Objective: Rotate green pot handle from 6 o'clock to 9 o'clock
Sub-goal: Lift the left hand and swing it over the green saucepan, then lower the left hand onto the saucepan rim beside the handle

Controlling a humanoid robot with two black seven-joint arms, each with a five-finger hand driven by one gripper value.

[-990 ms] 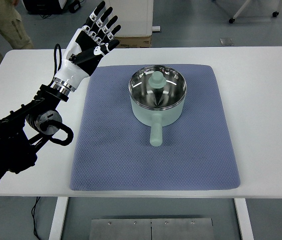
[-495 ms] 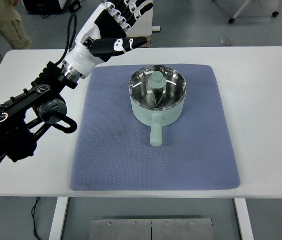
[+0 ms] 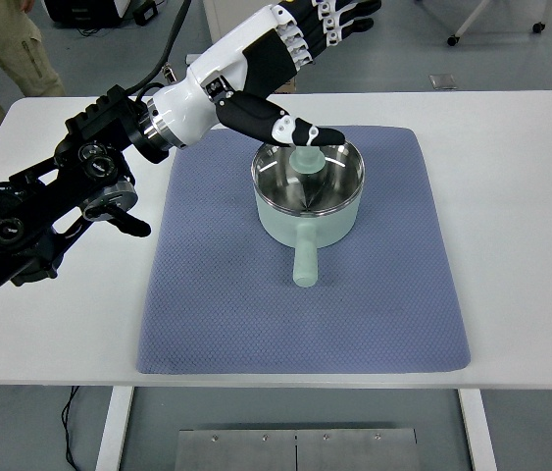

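Note:
A pale green pot (image 3: 309, 192) with a shiny steel inside stands on the blue-grey mat (image 3: 226, 285), a little behind the mat's middle. Its handle (image 3: 305, 261) points straight toward the near edge. My left hand (image 3: 300, 59) hovers above the pot's far rim, fingers spread and holding nothing. The thumb (image 3: 295, 128) reaches out over the rim, and the other fingers stretch toward the picture's top edge. The right arm does not show.
The white table (image 3: 521, 196) carries the mat. My left arm's black links (image 3: 50, 206) lie over the table's left side. A person's leg (image 3: 11, 44) stands beyond the far left corner. A box (image 3: 266, 78) sits behind the table.
My left hand has swung rightward from beyond the mat's far left corner to above the pot's far rim, and the arm has stretched out. The pot has stayed still.

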